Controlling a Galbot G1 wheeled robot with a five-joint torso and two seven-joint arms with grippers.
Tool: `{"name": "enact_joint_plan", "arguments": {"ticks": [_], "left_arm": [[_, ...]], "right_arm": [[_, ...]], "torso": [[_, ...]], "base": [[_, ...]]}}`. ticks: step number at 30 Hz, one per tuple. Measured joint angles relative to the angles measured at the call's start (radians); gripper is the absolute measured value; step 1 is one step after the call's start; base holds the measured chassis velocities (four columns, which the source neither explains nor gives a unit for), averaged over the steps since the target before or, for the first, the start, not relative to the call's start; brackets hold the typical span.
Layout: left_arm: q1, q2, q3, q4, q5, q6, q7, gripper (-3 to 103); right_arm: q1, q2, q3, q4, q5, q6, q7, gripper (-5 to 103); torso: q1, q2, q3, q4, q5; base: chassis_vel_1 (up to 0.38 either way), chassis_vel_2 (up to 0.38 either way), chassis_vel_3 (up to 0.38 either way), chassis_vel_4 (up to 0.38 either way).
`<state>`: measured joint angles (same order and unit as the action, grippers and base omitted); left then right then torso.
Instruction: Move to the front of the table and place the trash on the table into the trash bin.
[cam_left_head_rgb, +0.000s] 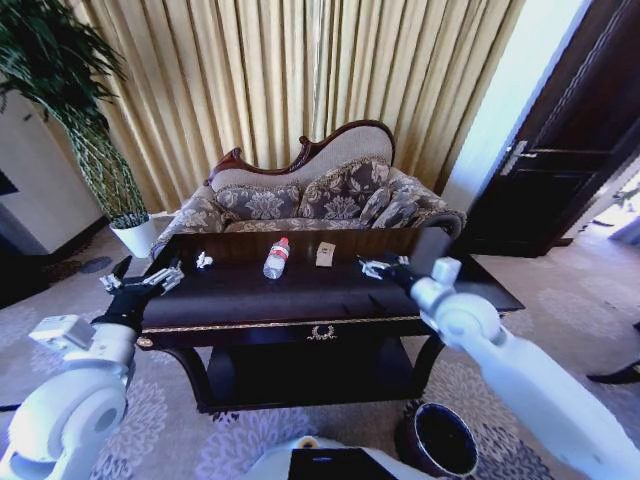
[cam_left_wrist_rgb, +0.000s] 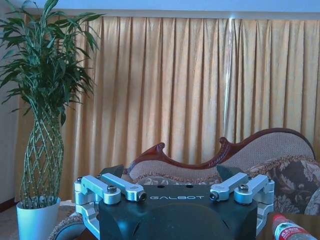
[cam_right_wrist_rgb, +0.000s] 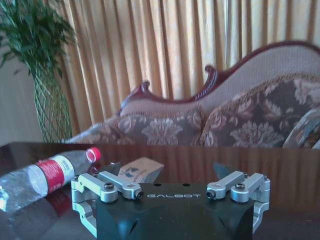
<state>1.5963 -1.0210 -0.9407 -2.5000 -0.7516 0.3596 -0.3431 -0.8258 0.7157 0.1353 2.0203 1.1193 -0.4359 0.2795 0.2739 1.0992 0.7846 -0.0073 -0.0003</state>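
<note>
The dark glossy table (cam_left_head_rgb: 300, 300) stands right in front of me. On its top lie the trash items: a clear bottle (cam_left_head_rgb: 276, 258) with a red cap, a white crumpled scrap (cam_left_head_rgb: 204, 261) and a pale flat packet (cam_left_head_rgb: 325, 254). My left gripper (cam_left_head_rgb: 140, 280) hovers open at the table's left end, near the scrap. Over the right part of the top, my right gripper (cam_left_head_rgb: 378, 266) is open and holds nothing. In the right wrist view the bottle (cam_right_wrist_rgb: 45, 177) and the packet (cam_right_wrist_rgb: 137, 170) lie just beyond the right gripper (cam_right_wrist_rgb: 167, 170). The dark round trash bin (cam_left_head_rgb: 440, 440) sits on the floor by the table's front right leg.
A patterned sofa (cam_left_head_rgb: 320, 195) stands close behind the table, with curtains behind it. A plant in a white pot (cam_left_head_rgb: 135, 235) is at the back left. A dark door (cam_left_head_rgb: 570, 150) is at the right. Patterned carpet covers the floor.
</note>
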Motion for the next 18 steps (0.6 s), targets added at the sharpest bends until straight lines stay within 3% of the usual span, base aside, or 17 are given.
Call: {"name": "enact_joint_plan", "arguments": {"ticks": [8, 18], "left_arm": [[0.005, -0.006, -0.009, 0.0, -0.001, 0.001, -0.002, 100], [0.002, -0.027, -0.004, 0.0, 0.0, 0.002, -0.003, 100]], "right_arm": [[0.217, 0.072, -0.188, -0.136, 0.062, -0.066, 0.051, 100], [0.322, 0.114, -0.264, -0.244, 0.077, -0.078, 0.056, 100]], "torso": [[0.0, 0.0, 0.0, 0.0001, 0.0003], [0.0, 0.0, 0.0, -0.0002, 0.0]], "base": [[0.0, 0.0, 0.0, 0.0], [0.0, 0.0, 0.0, 0.0]]}}
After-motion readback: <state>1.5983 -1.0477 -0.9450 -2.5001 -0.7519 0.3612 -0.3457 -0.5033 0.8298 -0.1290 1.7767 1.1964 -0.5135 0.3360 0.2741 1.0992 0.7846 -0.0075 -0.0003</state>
